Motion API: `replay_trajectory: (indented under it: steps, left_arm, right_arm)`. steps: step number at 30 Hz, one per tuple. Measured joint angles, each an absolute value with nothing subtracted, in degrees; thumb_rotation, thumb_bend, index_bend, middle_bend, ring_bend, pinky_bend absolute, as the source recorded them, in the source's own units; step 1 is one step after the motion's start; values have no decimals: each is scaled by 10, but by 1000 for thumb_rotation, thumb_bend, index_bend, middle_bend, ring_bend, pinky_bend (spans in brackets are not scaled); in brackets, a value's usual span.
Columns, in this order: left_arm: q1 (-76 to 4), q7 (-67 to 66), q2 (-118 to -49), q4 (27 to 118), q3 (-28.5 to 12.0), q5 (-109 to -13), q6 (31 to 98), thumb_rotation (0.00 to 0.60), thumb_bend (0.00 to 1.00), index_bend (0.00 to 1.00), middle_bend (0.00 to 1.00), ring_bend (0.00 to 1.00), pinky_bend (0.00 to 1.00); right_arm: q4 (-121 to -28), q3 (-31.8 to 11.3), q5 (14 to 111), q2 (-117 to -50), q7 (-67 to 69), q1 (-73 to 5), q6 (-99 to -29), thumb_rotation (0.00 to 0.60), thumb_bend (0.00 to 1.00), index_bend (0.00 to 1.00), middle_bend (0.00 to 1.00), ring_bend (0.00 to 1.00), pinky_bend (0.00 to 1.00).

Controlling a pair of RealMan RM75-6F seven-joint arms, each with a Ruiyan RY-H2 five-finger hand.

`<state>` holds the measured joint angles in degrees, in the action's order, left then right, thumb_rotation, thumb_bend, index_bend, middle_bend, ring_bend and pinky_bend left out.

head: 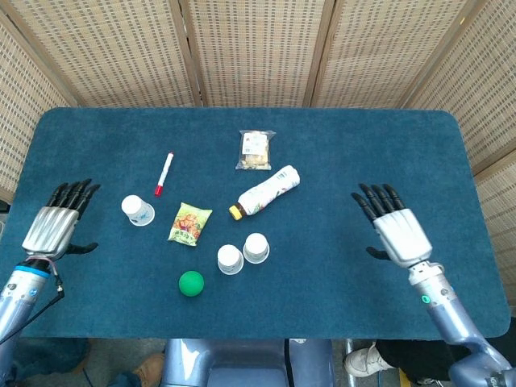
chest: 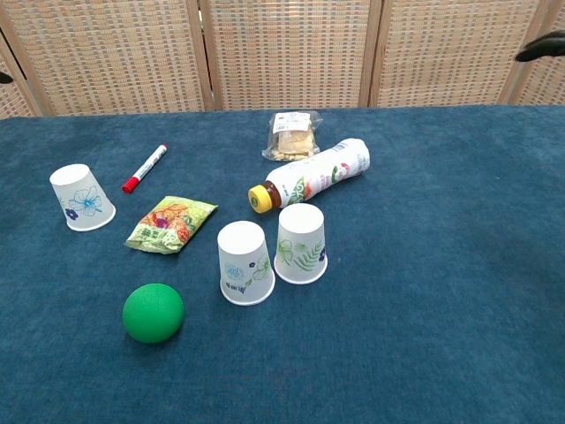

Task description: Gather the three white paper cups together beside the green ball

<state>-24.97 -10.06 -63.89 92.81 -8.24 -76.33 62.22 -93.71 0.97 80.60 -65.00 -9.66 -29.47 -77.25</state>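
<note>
Head view
Surface: dark blue felt-covered table (head: 387,153) with rounded far corners.
Room: woven wicker screen panels (head: 250,48) in wooden frames behind and at both sides.
Left hand (head: 56,226): over the table's left edge, fingers spread, holding nothing.
Right hand (head: 395,230): over the right part of the table, fingers spread, holding nothing; well apart from every item.
Cups: two white paper cups, upside down, side by side, touching or nearly so — one (head: 230,259) just right of the small green ball (head: 191,283), the other (head: 256,247) beside it. Third white paper cup (head: 138,210) stands upside down, well apart to the left.
Other items: red-capped white marker pen (head: 164,173); yellow-green snack packet (head: 189,223); white plastic bottle with yellow cap (head: 264,192), lying down; clear bag of biscuits (head: 255,150).

Chest view
Surface: same blue felt, filling the lower frame; wicker panels behind.
Hands: only dark fingertips at the top right corner (chest: 540,47) and upper left edge; grip cannot be told here.
Cups: pair inverted, right one with green leaf print, just in front of the bottle's cap; far-left cup also inverted, blue flower print.
Ball: front left, near the pair, not touching.
</note>
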Motion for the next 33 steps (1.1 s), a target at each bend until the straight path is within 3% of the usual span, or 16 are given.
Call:
replay_trajectory:
  steps: [3,9,21,24,33]
  left_arm:
    - [-290,-114,-654,913,-91,-755,568,600,0,0,0,0,0]
    - [-357,-150,-691,875,-100,-716,487,600,0,16,0,0,11]
    - [-393,-204,-726,807,-91,-614,444,600,0,101,1,9,48]
    - [-397,-184,-738,782,-91,-613,438,600,0,158,12,41,98]
    - [-414,-124,-778,697,-87,-628,407,600,0,197,57,90,156]
  right_arm:
    - [-896,23,828,-661,-80,-239,-833,600,0,0,0,0,0]
    - [-909,39,854,-680,-103,-173,-890,600,0,0,0,0,0]
    - [-890,13,861,-681,-72,-155,-873,600,0,0,0,0,0]
    - [-892,9,862,-681,-73,-152,-868,600,0,0,0,0,0]
    - [-895,-1,867,-685,-86,-145,-860,600,0,0,0,0,0]
